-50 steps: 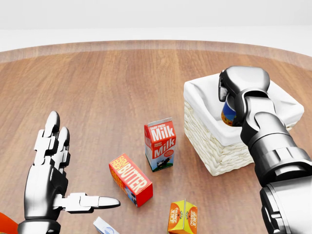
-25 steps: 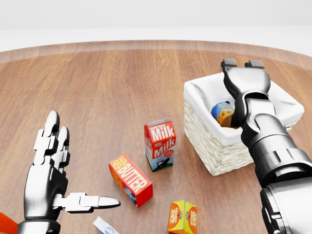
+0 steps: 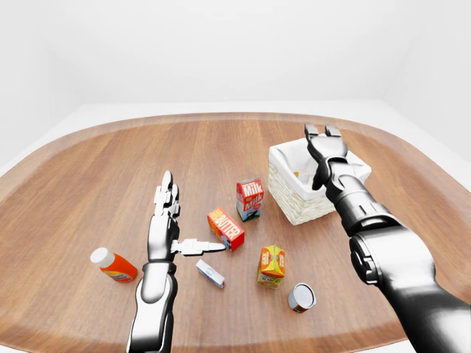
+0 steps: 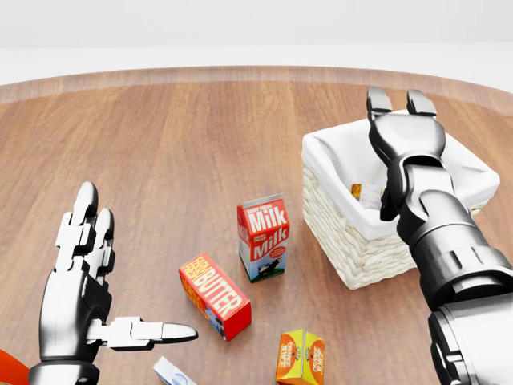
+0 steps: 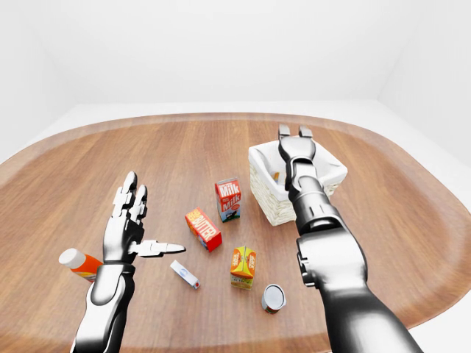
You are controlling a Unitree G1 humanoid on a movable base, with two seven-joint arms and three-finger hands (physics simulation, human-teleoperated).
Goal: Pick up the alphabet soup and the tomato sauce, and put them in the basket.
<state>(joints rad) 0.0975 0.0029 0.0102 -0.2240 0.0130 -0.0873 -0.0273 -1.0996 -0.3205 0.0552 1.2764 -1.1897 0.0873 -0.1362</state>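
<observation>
My right hand [image 4: 398, 100] is open, fingers straight up, over the white-lined wicker basket [image 4: 345, 241] at the right of the head view. Deep inside the basket only a small orange and white bit of the soup can [image 4: 356, 191] shows beside my wrist. A second can [image 3: 301, 297] with a grey top and reddish side stands on the table at the bottom of the left-eye view, apart from both hands. My left hand [image 4: 132, 265] is open and empty, palm flat, at the lower left.
A milk carton [image 4: 263, 237] and a butter box [image 4: 215, 295] stand left of the basket. An orange juice carton [image 4: 300, 358], a small white and blue box [image 3: 210, 273] and an orange bottle [image 3: 112, 265] lie nearer me. The wooden table's round edge [image 3: 66, 140] curves around.
My right hand opened and its fingers straightened up. The can it held dropped and sank deeper into the basket. The left hand has not moved.
</observation>
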